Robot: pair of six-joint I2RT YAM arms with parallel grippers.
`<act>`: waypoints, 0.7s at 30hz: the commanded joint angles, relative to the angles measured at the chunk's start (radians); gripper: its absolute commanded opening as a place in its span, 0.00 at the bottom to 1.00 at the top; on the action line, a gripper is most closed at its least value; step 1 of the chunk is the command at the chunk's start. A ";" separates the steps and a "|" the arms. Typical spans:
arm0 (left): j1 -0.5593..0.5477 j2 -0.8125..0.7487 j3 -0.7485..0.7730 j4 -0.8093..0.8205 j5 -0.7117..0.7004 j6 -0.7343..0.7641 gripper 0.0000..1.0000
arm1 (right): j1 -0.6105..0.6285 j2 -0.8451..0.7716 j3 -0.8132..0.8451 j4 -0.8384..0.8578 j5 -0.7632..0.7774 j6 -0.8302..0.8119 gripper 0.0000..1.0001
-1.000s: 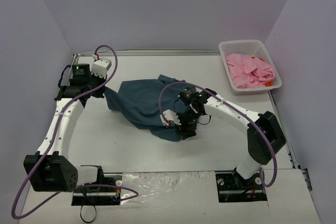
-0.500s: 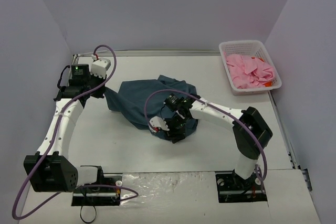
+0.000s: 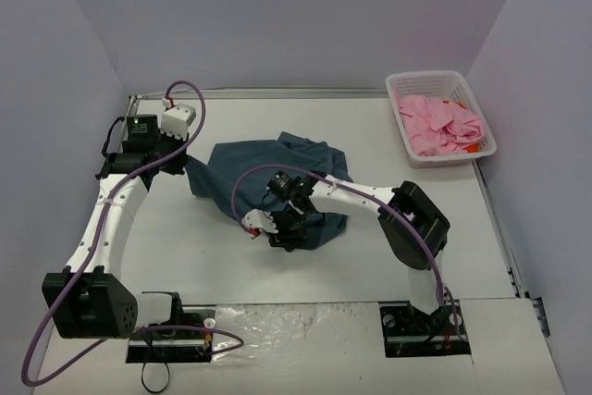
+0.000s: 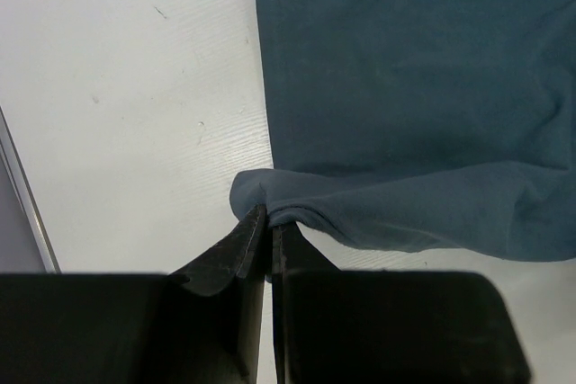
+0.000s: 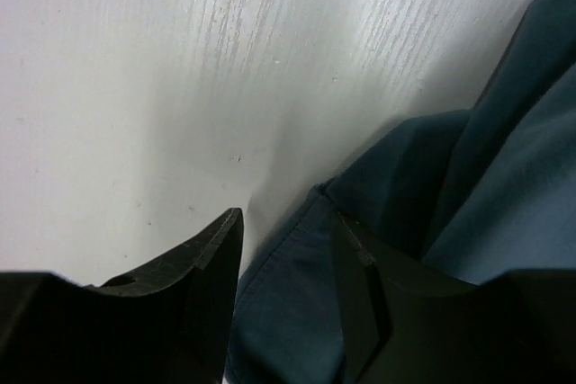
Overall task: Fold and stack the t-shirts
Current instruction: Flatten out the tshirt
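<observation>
**Right arm slides to the near hem while the left holds its corner**

The table (image 3: 185, 256) carries the blue t-shirt (image 3: 250, 173), which lies rumpled and unfolded at its middle, with one corner drawn out toward the left. Since a second ago the cloth has barely shifted. The basket (image 3: 404, 81) at the far right corner holds the pink t-shirt (image 3: 442, 124), crumpled and untouched throughout.

The right arm has swept leftward along the shirt's near side, its elbow following inward. The right gripper (image 3: 277, 233) now sits low at the middle of the near hem, where before it was over the near-right part. Its jaws have been narrowing. In the wrist view they still stand apart, with the hem lying between them and not yet pinched.

The left gripper (image 4: 268, 215) has not moved. Its jaws stay clenched on the left corner of the blue t-shirt, lifting a small fold of it off the table.

My reading is that a second grip is about to land, so the shirt can be stretched flat. The folding itself has not begun.
</observation>
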State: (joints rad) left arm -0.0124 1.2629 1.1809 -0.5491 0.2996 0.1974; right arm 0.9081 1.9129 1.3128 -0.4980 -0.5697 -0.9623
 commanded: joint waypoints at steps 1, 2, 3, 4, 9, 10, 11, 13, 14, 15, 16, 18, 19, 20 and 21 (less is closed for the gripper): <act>0.008 -0.019 0.006 0.015 0.018 -0.016 0.02 | 0.012 0.031 0.029 -0.004 0.017 0.020 0.40; 0.008 -0.019 0.005 0.017 0.019 -0.018 0.02 | 0.012 0.035 0.026 0.007 0.024 0.023 0.40; 0.006 -0.019 0.005 0.017 0.019 -0.016 0.02 | 0.012 0.040 0.022 0.012 0.027 0.025 0.40; 0.008 -0.020 0.003 0.020 0.019 -0.018 0.02 | 0.012 0.043 0.017 0.022 0.037 0.028 0.40; 0.038 -0.022 -0.001 0.021 0.030 -0.019 0.02 | 0.014 0.061 -0.026 0.114 0.085 0.080 0.37; 0.038 -0.022 0.000 0.021 0.030 -0.019 0.02 | 0.014 0.067 -0.033 0.127 0.100 0.086 0.36; 0.038 -0.022 0.000 0.021 0.030 -0.019 0.02 | 0.014 0.070 -0.055 0.157 0.109 0.095 0.34; 0.043 -0.022 0.000 0.021 0.033 -0.021 0.02 | 0.014 0.077 -0.076 0.203 0.134 0.118 0.29; 0.043 -0.020 0.000 0.021 0.038 -0.023 0.02 | 0.014 0.078 -0.086 0.219 0.145 0.128 0.26; 0.043 -0.022 0.000 0.023 0.039 -0.024 0.02 | 0.014 0.080 -0.105 0.232 0.154 0.137 0.24; 0.045 -0.022 0.000 0.023 0.042 -0.024 0.02 | 0.014 0.086 -0.112 0.252 0.165 0.139 0.20; 0.048 -0.022 -0.001 0.021 0.045 -0.024 0.02 | 0.015 0.095 -0.109 0.269 0.200 0.169 0.08; 0.048 -0.022 0.000 0.023 0.047 -0.024 0.02 | 0.015 0.104 -0.107 0.266 0.205 0.172 0.00; 0.048 -0.023 -0.001 0.021 0.047 -0.026 0.02 | 0.017 0.107 -0.103 0.266 0.214 0.178 0.00; 0.049 -0.025 -0.001 0.021 0.049 -0.026 0.02 | 0.017 0.109 -0.101 0.265 0.221 0.183 0.00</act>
State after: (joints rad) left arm 0.0277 1.2625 1.1805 -0.5480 0.3264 0.1856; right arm 0.9180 1.9495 1.2560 -0.2157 -0.4507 -0.8127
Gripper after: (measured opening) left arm 0.038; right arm 0.018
